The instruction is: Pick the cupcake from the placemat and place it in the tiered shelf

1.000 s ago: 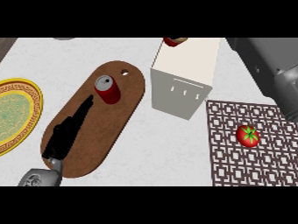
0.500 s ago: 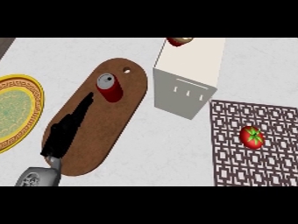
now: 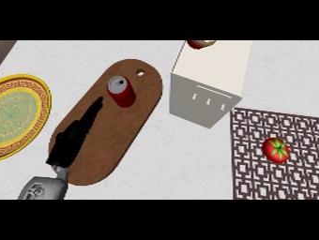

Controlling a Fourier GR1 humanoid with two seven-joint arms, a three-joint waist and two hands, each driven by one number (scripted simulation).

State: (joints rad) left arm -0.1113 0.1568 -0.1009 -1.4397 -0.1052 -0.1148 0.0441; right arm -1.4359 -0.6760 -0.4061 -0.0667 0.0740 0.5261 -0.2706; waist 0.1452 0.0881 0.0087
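Note:
A small brown and red cupcake (image 3: 200, 43) sits at the far end of the white tiered shelf (image 3: 211, 75), partly cut off by the view's upper edge. The dark latticed placemat (image 3: 259, 173) lies at the right and carries a red, tomato-like thing with a green top (image 3: 276, 150). My left hand (image 3: 76, 136) rests open at the lower left, straight fingers lying on the brown board and pointing toward a red can. My right hand does not show.
A long brown cutting board (image 3: 131, 136) lies left of the shelf, with the red can (image 3: 121, 91) standing near its far end. A yellow patterned plate (image 3: 10, 117) sits at the left edge. Pale counter runs between board, shelf and placemat.
The grey right forearm seen at the right edge a second ago has gone out of view. The left hand has not moved.

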